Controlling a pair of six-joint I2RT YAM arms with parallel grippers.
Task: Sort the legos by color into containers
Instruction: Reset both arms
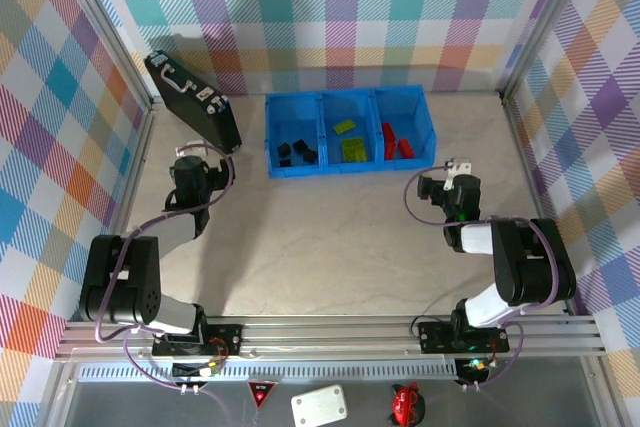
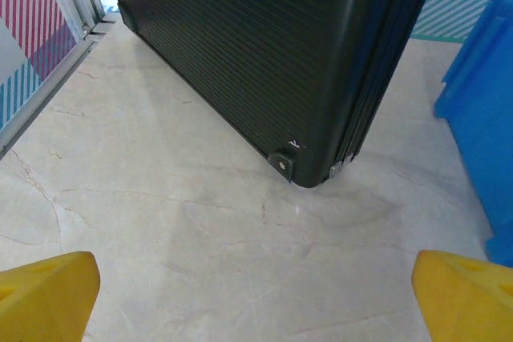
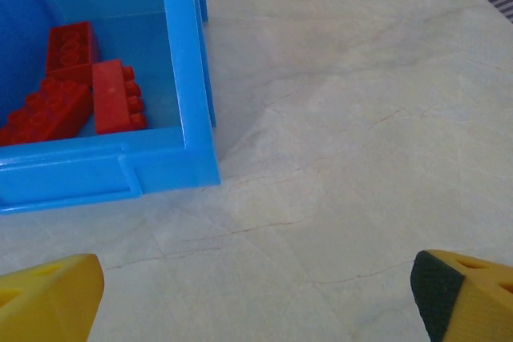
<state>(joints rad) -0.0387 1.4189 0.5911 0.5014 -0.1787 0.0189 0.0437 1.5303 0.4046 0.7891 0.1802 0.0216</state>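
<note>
Both arms are bent low over the table point(image 1: 330, 247). The left gripper point(image 1: 197, 155) points at the black case point(image 1: 195, 97), spread wide and empty. The right gripper point(image 1: 456, 167) sits near the blue tray point(image 1: 340, 169), spread wide and empty too. In the tray, black bricks point(image 1: 296, 152) lie in the left box, green bricks point(image 1: 350, 147) in the middle and red bricks point(image 1: 395, 139) in the right.

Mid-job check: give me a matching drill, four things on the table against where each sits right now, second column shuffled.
Things:
1 black legos
2 lime green legos
3 red legos
4 black case

Places:
A right compartment of the blue tray
B outside the tray, to its left
C left compartment
D middle compartment

Pairs: 1-C, 2-D, 3-A, 4-B
</note>
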